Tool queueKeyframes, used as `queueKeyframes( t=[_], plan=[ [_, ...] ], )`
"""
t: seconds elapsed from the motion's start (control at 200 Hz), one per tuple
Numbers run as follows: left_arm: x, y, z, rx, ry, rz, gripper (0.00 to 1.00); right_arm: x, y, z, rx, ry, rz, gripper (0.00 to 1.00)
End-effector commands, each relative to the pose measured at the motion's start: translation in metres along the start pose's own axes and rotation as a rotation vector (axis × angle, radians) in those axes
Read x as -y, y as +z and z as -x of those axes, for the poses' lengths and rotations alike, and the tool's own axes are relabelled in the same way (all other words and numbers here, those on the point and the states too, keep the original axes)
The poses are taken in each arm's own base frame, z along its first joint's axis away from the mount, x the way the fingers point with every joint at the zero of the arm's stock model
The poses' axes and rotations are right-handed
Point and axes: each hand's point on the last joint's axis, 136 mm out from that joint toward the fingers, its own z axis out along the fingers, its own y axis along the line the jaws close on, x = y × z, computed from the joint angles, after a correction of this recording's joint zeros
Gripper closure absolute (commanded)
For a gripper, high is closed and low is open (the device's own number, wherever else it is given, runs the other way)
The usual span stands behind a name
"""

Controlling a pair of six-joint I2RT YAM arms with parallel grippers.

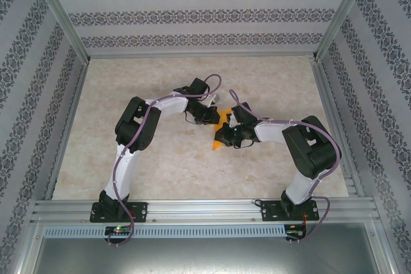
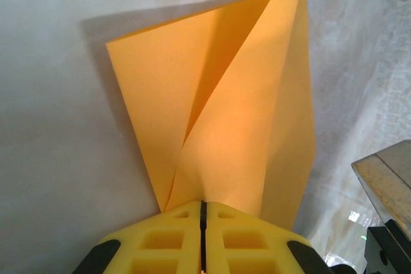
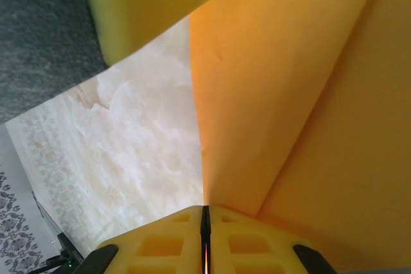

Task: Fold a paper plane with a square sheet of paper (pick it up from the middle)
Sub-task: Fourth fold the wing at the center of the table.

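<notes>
The orange-yellow sheet of paper [image 1: 222, 122] hangs above the table's middle, folded along long creases into angled flaps. Both grippers hold it between them. My left gripper [image 2: 203, 205] is shut on one edge of the paper [image 2: 257, 126]; two flaps fan upward from its yellow pads, one wide and flat, one rising to a point. My right gripper [image 3: 205, 208] is shut on another edge of the paper [image 3: 289, 94], which fills the right side of that view. From above, the left gripper [image 1: 209, 117] and the right gripper [image 1: 228, 134] sit close together, and a paper corner [image 1: 217, 145] pokes out below them.
The pale marble-patterned tabletop [image 1: 154, 158] lies under the paper. Patterned walls and an aluminium frame [image 1: 192, 208] enclose it. One yellow finger of the left gripper [image 3: 148, 4] shows at the top of the right wrist view. A grey metal part [image 2: 385, 171] shows at the left wrist view's right edge.
</notes>
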Motion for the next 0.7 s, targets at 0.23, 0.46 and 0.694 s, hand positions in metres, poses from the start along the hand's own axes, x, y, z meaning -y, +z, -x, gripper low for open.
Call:
queueKeyframes(
  t=[0.23, 0.46, 0.694],
  plan=[
    [-0.051, 0.033, -0.049, -0.152, -0.086, 0.14, 0.9, 0.001, 0.012, -0.007, -0.041, -0.004, 0.002, 0.9],
    [-0.052, 0.034, -0.05, -0.156, -0.09, 0.137, 0.9, 0.005, 0.015, -0.007, -0.041, 0.0, -0.007, 0.9],
    [-0.053, 0.035, -0.051, -0.159, -0.091, 0.14, 0.9, -0.009, 0.008, -0.008, -0.03, -0.032, 0.017, 0.89]
  ],
)
